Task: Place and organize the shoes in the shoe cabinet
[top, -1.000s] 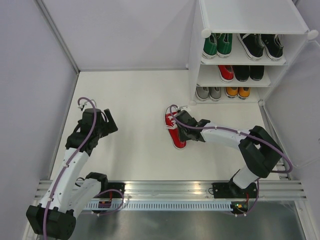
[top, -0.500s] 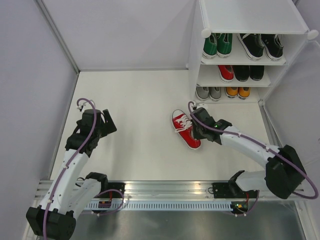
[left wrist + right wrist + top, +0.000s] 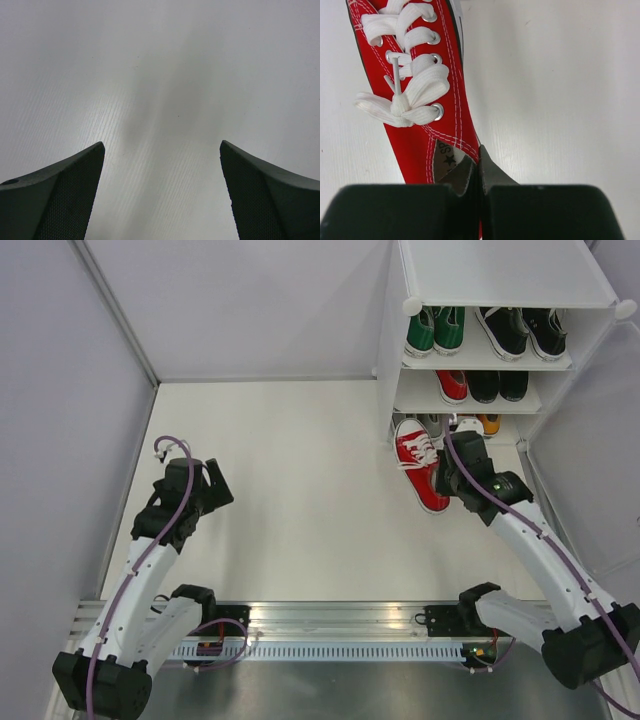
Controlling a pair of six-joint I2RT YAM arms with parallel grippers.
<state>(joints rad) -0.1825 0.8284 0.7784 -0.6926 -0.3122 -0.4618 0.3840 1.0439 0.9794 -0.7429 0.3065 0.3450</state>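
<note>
My right gripper [image 3: 447, 478] is shut on the side wall of a red shoe [image 3: 419, 462] with white laces, holding it just in front of the white shoe cabinet [image 3: 500, 280], toe towards the bottom shelf. In the right wrist view the red shoe [image 3: 422, 100] runs up from my gripper [image 3: 481, 165], one finger inside its opening. The cabinet holds green shoes [image 3: 435, 330] and black shoes [image 3: 522, 332] on top, one red shoe [image 3: 452, 386] and black shoes [image 3: 498, 386] in the middle, grey shoes [image 3: 432, 423] and an orange shoe [image 3: 488, 424] at the bottom. My left gripper [image 3: 218, 483] is open and empty.
White walls close in the white floor [image 3: 270, 460] at the left, back and right. A metal rail [image 3: 340, 620] runs along the near edge by the arm bases. The left wrist view shows only bare white floor [image 3: 160, 100] between its fingers.
My right arm has carried the red shoe from the middle of the floor to the right and back, up to the foot of the cabinet. The left arm has not moved.
</note>
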